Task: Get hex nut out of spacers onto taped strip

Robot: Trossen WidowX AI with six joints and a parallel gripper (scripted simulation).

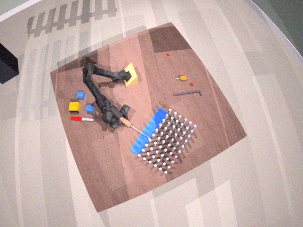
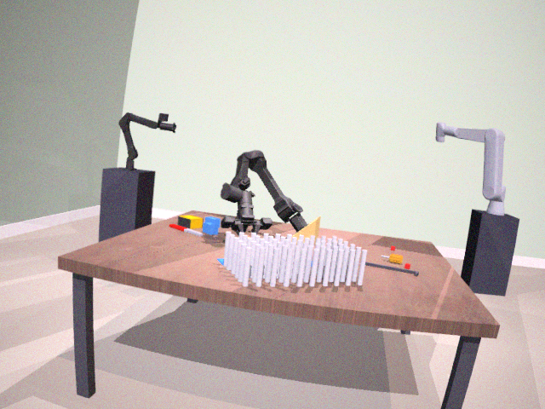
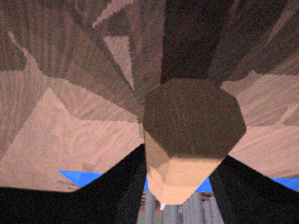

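Observation:
My gripper (image 1: 121, 119) (image 2: 249, 228) (image 3: 176, 151) is shut on the wooden handle (image 1: 126, 122) (image 3: 187, 117) of a tool. Its thin metal rod (image 1: 139, 131) slants over the blue taped strip (image 1: 153, 123) (image 3: 84, 178). The rod's tip is at the front row of the metal spacers (image 1: 195, 126) (image 2: 286, 268); whether it touches one cannot be told. The spacers look upright. The hand is outside the field, on the strip's side. The hex nut cannot be made out in any view. A dark hooked rod (image 1: 187, 93) (image 2: 392, 269) lies on the table beyond the field.
An orange-handled screwdriver (image 1: 183, 78) (image 2: 395, 258) and two red cubes (image 1: 168, 54) (image 1: 191, 84) lie near the hooked rod. A yellow wedge (image 1: 133, 79) is by the arm's base. Blue blocks (image 1: 80, 94) (image 1: 90, 108), a yellow block (image 1: 74, 106) and a red-handled tool (image 1: 76, 118) lie behind the hand.

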